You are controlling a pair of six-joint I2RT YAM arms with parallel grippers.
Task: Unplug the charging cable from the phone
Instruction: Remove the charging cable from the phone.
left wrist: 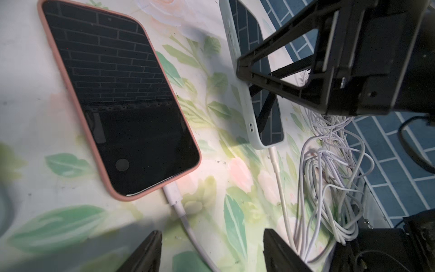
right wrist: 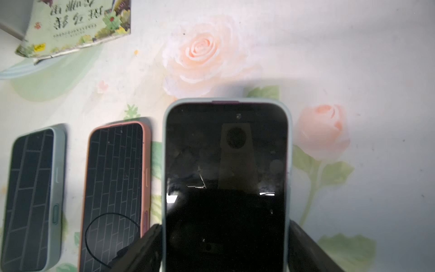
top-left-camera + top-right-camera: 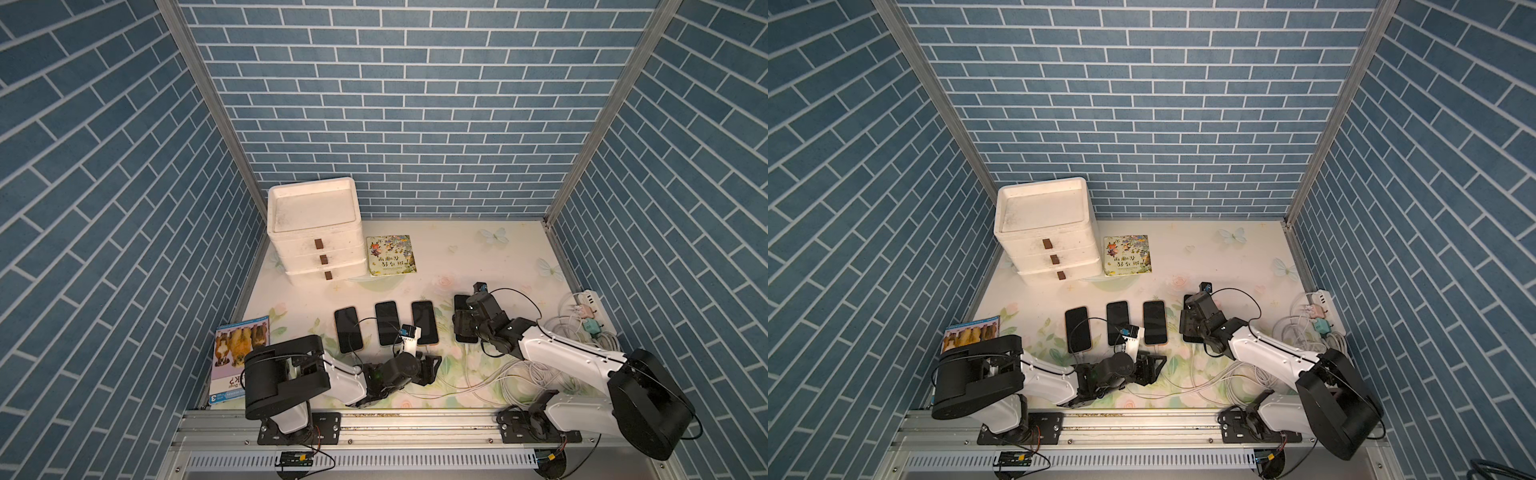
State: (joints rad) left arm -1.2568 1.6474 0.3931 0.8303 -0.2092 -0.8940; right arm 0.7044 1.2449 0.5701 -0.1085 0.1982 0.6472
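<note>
Near the front edge of the floral tabletop (image 3: 478, 257): glossy, round-cornered pink-cased phone (image 1: 117, 94), smooth white cable (image 1: 186, 221) plugged in. Left gripper (image 1: 211, 233) open astride that cable, not touching. Rightward, right gripper (image 2: 224, 225) clamped on a pale-cased phone (image 2: 226, 153).

Twin desk-mounted arms | left arm (image 3: 345, 377) and right arm (image 3: 569, 353): white shells, black joints, bulky black motor housings | thin black cables (image 3: 513, 289) loop off wrists | black base plates (image 3: 328, 426) bolted to aluminium rail (image 3: 415, 424) | fingers (image 1: 146, 254) black, wedge-shaped
</note>
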